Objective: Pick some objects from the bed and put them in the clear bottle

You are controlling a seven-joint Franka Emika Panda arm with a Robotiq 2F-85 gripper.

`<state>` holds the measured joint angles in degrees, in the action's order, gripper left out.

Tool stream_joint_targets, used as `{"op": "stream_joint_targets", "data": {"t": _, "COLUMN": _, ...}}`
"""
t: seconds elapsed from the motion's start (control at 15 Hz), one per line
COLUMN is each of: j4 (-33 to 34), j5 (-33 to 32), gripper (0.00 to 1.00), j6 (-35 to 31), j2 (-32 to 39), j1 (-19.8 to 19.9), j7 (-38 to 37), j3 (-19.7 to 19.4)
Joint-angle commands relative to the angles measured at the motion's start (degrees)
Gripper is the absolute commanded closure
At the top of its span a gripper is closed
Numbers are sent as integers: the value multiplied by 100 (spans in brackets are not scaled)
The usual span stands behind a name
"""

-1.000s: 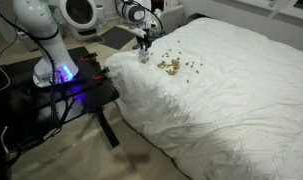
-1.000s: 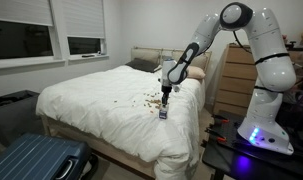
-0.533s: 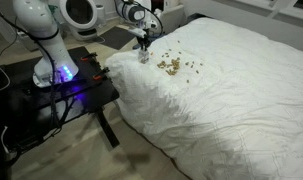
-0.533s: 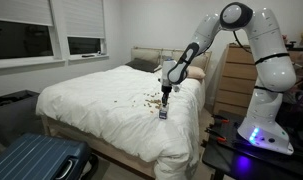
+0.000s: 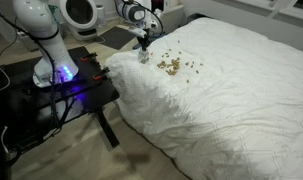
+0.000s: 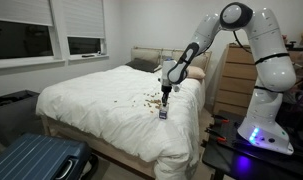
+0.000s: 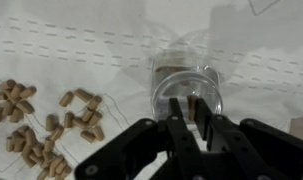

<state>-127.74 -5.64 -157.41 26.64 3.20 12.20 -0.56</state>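
The clear bottle point(image 7: 186, 82) stands upright on the white bed point(image 7: 251, 60), its mouth facing the wrist camera. My gripper point(image 7: 190, 102) hangs straight above that mouth, its fingers drawn close with a narrow gap. A tan bit shows in the gap; I cannot tell if it is pinched or lies inside the bottle. The objects point(image 7: 79, 112), small tan pellets, lie scattered to the bottle's left. In both exterior views the gripper point(image 5: 143, 44) point(image 6: 164, 99) points down over the bottle point(image 5: 143, 58) point(image 6: 162, 113), beside the pellets point(image 5: 174, 66) point(image 6: 149, 99), near the bed point(image 5: 221, 105) point(image 6: 96, 100) edge.
The arm's base stands on a black table point(image 5: 61, 88) close beside the bed. A blue suitcase point(image 6: 36, 160) lies on the floor at the bed's foot. Pillows point(image 6: 144, 64) sit at the headboard, with a wooden dresser point(image 6: 229, 80) behind the arm.
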Motion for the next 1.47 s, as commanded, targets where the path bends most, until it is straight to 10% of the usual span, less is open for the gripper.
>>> {"op": "stream_joint_targets", "data": {"t": 0.0, "j4": 64, "j5": -64, "gripper": 60, "j6": 47, "j2": 4, "j1": 46, "j7": 57, "j3": 11}}
{"op": "stream_joint_targets", "data": {"t": 0.13, "j4": 59, "j5": -63, "gripper": 63, "j6": 38, "j2": 0, "j1": 46, "j7": 52, "j3": 11}}
{"op": "stream_joint_targets", "data": {"t": 0.4, "j4": 52, "j5": -76, "gripper": 34, "j6": -66, "j2": 20, "j1": 56, "j7": 87, "j3": 19}}
{"op": "stream_joint_targets", "data": {"t": 0.47, "j4": 45, "j5": -152, "gripper": 78, "j6": -81, "j2": 21, "j1": -10, "j7": 7, "j3": -58}}
{"op": "stream_joint_targets", "data": {"t": 1.07, "j4": 84, "j5": -104, "gripper": 100, "j6": 45, "j2": 37, "j1": 17, "j7": -1, "j3": -48}}
{"op": "stream_joint_targets", "data": {"t": 1.13, "j4": 89, "j5": -106, "gripper": 74, "j6": 56, "j2": 38, "j1": 14, "j7": -9, "j3": -54}}
{"op": "stream_joint_targets", "data": {"t": 1.4, "j4": 107, "j5": -91, "gripper": 50, "j6": 77, "j2": 53, "j1": 24, "j7": -8, "j3": -48}}
